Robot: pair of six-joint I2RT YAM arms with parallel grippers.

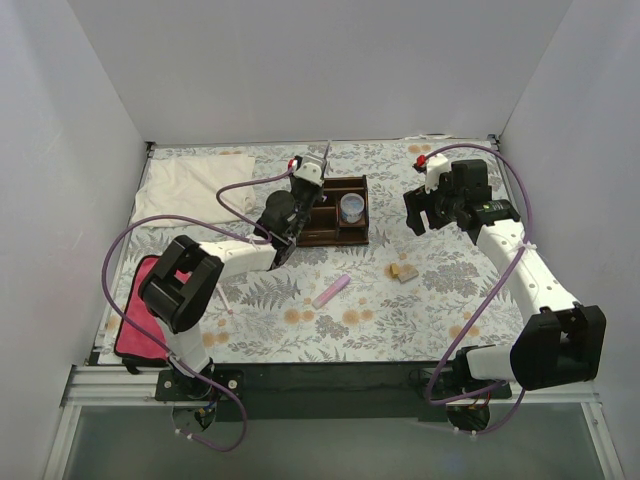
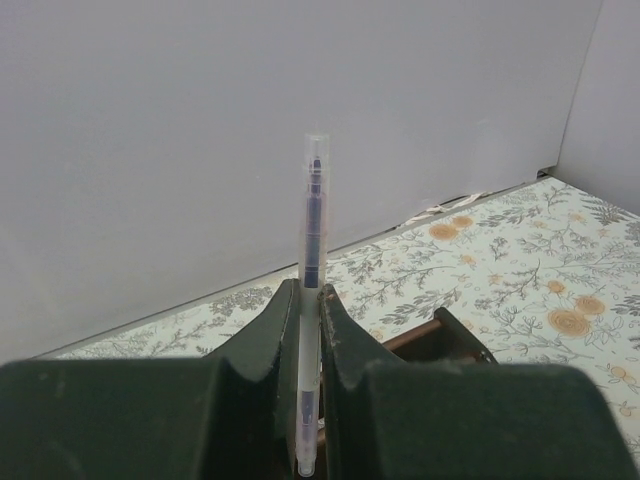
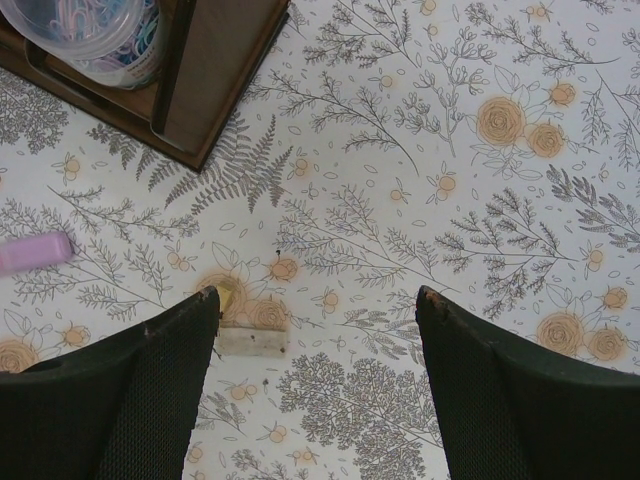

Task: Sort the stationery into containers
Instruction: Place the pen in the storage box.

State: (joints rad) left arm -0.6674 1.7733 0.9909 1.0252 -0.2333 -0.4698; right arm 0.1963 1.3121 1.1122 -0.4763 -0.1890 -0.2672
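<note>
Organiser [image 1: 340, 240]: one compartment holds cup [image 1: 351, 208] of pastel clips [image 3: 120, 35], just right of left gripper [image 2: 311, 300], which is clamped on a pen [image 2: 313, 220]. Right gripper [image 3: 318, 300]: spread wide, empty.

Left pincer [image 1: 316, 172] holds pen [image 1: 326, 152] over organiser [image 1: 340, 239].

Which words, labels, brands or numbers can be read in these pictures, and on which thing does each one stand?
No readable text in any view.
The pen in the left gripper: clear barrel, no print visible.
The round cup in the organiser: no label visible.
The pink bar and tan block: no marks visible.
</note>
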